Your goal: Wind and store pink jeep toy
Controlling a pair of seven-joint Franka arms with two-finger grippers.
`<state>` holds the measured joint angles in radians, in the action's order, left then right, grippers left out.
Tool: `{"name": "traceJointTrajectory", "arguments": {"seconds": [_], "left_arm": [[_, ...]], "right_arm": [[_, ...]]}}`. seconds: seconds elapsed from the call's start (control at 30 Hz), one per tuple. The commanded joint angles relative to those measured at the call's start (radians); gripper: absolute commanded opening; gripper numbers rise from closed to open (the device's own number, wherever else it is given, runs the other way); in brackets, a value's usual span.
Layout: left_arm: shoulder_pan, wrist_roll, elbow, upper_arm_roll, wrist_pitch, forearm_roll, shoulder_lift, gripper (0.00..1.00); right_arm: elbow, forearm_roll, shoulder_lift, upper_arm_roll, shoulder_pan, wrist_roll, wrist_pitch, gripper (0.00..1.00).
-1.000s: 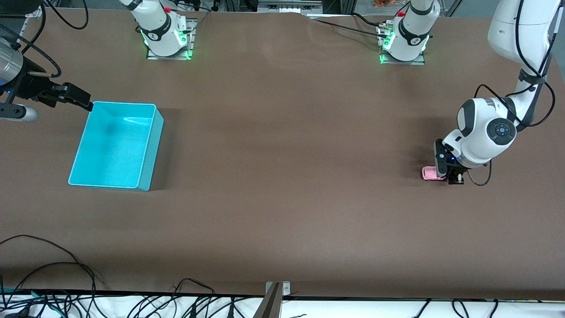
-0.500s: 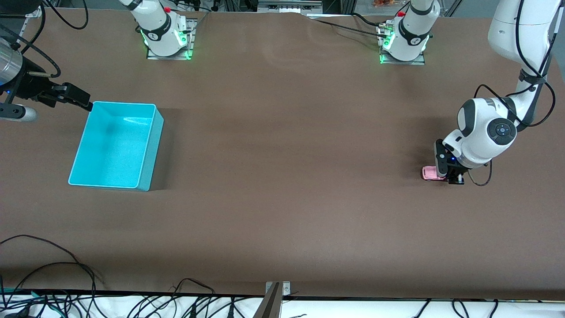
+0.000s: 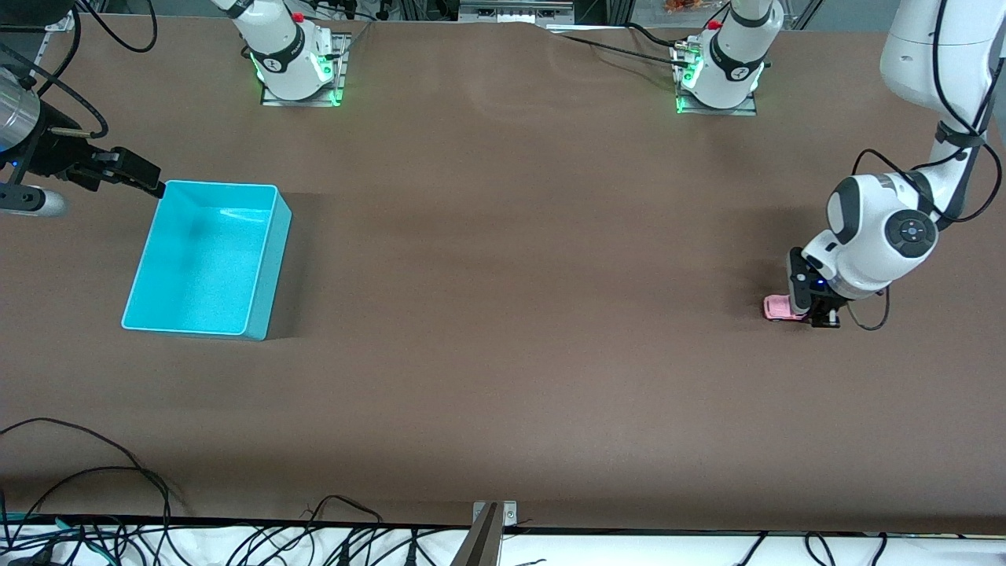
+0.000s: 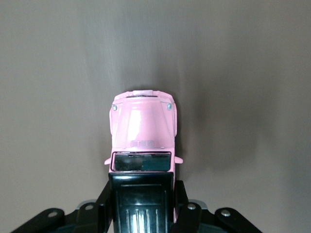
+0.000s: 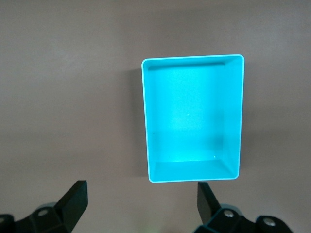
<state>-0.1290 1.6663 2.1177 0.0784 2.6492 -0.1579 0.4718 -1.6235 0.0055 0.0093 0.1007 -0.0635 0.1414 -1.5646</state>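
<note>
The pink jeep toy (image 3: 777,307) sits on the brown table at the left arm's end. In the left wrist view its pink hood (image 4: 143,124) points away from the jaws and its black roof lies between them. My left gripper (image 3: 809,311) is low at the table, shut on the jeep's black rear part (image 4: 141,201). The empty cyan bin (image 3: 206,258) stands at the right arm's end and shows in the right wrist view (image 5: 193,116). My right gripper (image 3: 134,174) waits open and empty in the air beside the bin's corner; its fingers (image 5: 73,201) stand wide apart.
The two arm bases (image 3: 295,59) stand along the table's edge farthest from the front camera. Loose black cables (image 3: 118,503) lie along the table's edge nearest to that camera. The brown table (image 3: 503,275) stretches bare between bin and jeep.
My left gripper has slid with the jeep along the table, a little farther toward the left arm's end. The right arm and the bin have not moved.
</note>
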Motion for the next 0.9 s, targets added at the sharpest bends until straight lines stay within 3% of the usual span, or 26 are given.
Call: {"name": "traceJointTrajectory", "arguments": {"seconds": [0.0, 0.4, 0.87], "left_arm": [[-0.057, 0.059, -0.007, -0.002, 0.000, -0.005, 0.068, 0.12], [-0.161, 0.153, -0.010, 0.003, 0.000, -0.005, 0.088, 0.13], [-0.310, 0.289, -0.077, 0.003, -0.038, -0.008, 0.119, 0.14]], "right_arm": [[-0.004, 0.010, -0.006, -0.001, -0.006, -0.011, 0.006, 1.00], [-0.004, 0.010, -0.006, -0.001, -0.006, -0.011, 0.006, 1.00], [-0.004, 0.010, -0.006, -0.001, -0.006, -0.011, 0.006, 1.00]]}}
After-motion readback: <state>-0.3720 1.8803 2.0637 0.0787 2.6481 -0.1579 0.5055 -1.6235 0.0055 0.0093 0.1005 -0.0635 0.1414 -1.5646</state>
